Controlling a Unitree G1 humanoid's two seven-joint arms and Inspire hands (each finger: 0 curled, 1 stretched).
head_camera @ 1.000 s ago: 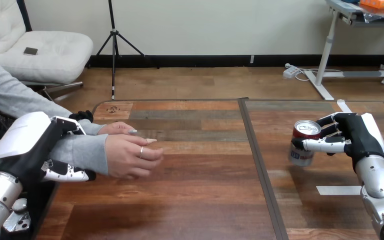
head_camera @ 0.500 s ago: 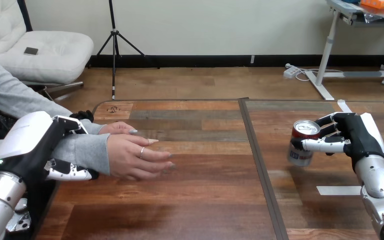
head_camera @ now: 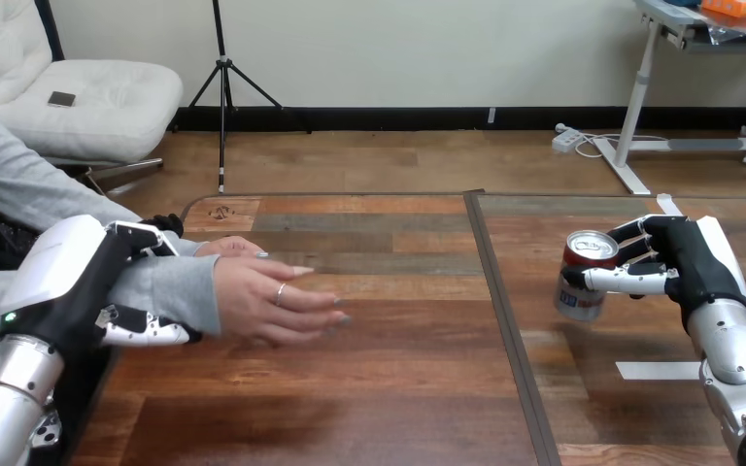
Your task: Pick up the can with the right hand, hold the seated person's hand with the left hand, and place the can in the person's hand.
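Right hand grips can over table at right, well apart from person's hand. Left hand curls round person's wrist. Step: delivery. Next: carry can left; palm prob. must turn up.

Can red above, blue-white below, silver top; table brown wood planks; sleeve grey.

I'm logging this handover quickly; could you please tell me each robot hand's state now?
Left hand: closed round the person's grey-sleeved wrist.
Right hand: closed round the red-topped cylindrical metal can.
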